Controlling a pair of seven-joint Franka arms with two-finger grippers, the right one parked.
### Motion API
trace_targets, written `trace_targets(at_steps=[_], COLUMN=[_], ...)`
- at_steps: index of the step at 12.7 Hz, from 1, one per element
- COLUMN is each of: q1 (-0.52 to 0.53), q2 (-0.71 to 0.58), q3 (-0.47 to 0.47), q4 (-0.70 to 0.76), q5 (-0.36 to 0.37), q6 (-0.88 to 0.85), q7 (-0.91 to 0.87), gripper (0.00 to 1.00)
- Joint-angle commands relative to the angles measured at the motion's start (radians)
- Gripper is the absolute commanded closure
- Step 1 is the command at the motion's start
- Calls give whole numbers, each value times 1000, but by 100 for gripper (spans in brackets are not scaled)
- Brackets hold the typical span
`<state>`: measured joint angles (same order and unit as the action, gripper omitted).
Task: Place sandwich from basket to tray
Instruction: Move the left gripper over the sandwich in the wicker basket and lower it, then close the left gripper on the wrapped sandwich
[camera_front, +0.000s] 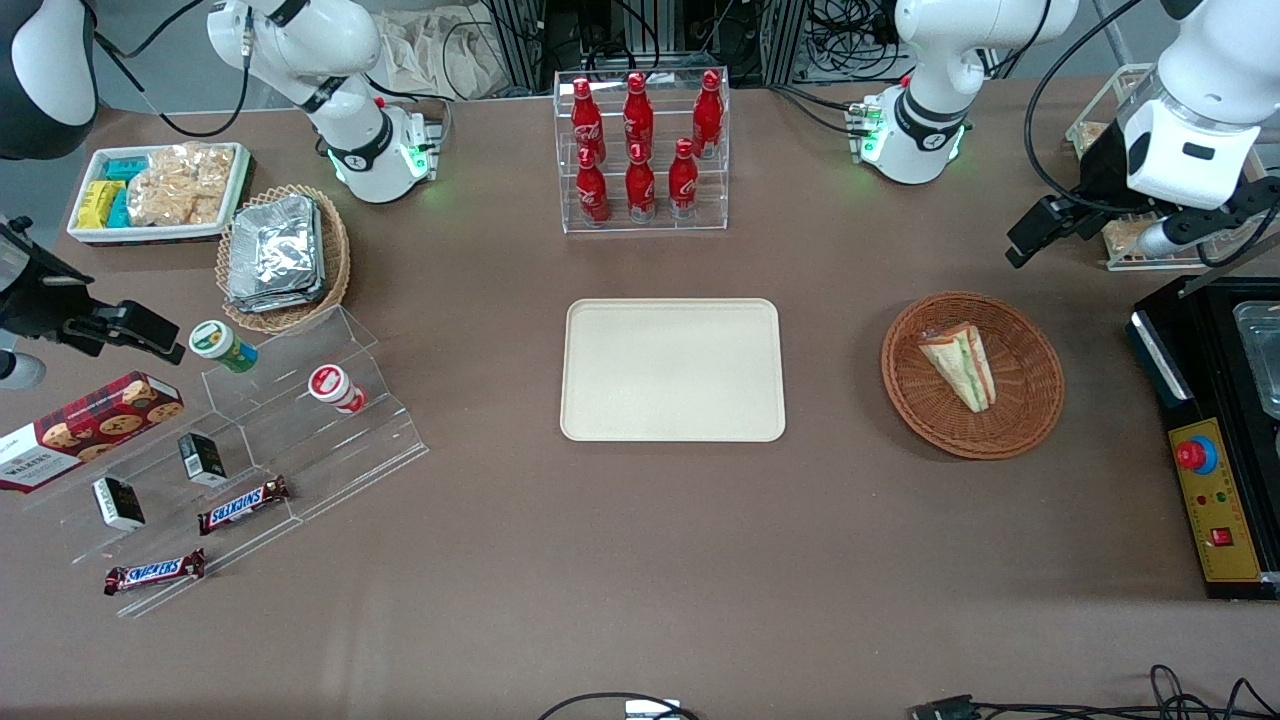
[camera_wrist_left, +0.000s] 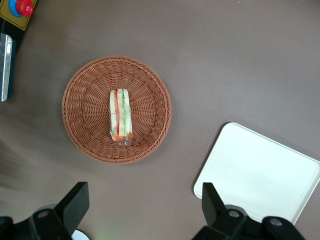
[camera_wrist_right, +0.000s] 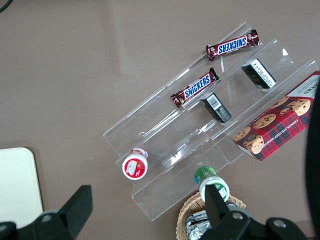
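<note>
Lying flat near the middle of the table, the tray (camera_front: 672, 370) is showing a bare cream surface, with a rack of red bottles (camera_front: 640, 145) standing farther from the front camera than it. Toward the working arm's end of the table, the basket (camera_front: 1030, 420) is sitting well apart from the tray, and the sandwich (camera_front: 960, 364) is resting on its side inside it, touching the woven bottom. The gripper (camera_wrist_left: 144, 207) is hovering high above the table, its jaws standing wide apart and holding nothing. Seen from the wrist, the sandwich (camera_wrist_left: 120, 114) is sitting clear of both fingers (camera_wrist_left: 75, 202), and the basket (camera_wrist_left: 80, 90) and tray (camera_wrist_left: 260, 172) are lying apart below them.
</note>
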<state>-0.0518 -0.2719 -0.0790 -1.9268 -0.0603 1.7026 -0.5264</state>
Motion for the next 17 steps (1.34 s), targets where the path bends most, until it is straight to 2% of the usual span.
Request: trace_targets(at_steps=[1,4,6,10,17], q1=[-11,-2,7,10,10], q2=[-13,-6,22,60,281], q3=[4,8,31,108,142], q4=[0,-29,-99,-363,-589], q5=[-6,-1,19,22,20], q6=[-21,-27,29,338,810], q7=[5,3,-1,-1,-1], gripper=[0,0,0,0,0])
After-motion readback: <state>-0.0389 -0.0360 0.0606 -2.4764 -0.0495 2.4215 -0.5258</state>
